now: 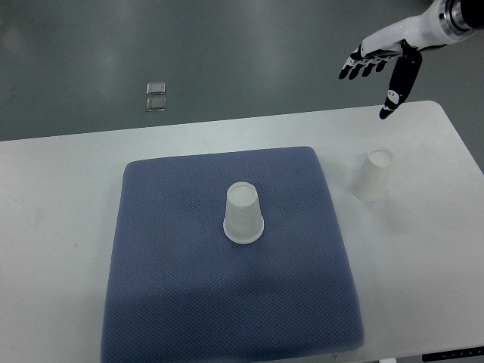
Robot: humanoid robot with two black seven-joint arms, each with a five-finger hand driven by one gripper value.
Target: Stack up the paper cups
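Note:
A white paper cup [243,215] stands upside down near the middle of the blue mat [174,302]. A second white paper cup [372,175] stands upside down on the white table to the right of the mat. My right hand [380,72] comes in from the top right corner. It hovers above and beyond the table's far edge, up and right of the second cup. Its fingers are spread and it holds nothing. My left arm does not show.
The white table [60,197] runs across the view, its far edge at the top and its right edge near the frame's right side. Two small square floor fittings [156,96] lie on the grey floor beyond the table.

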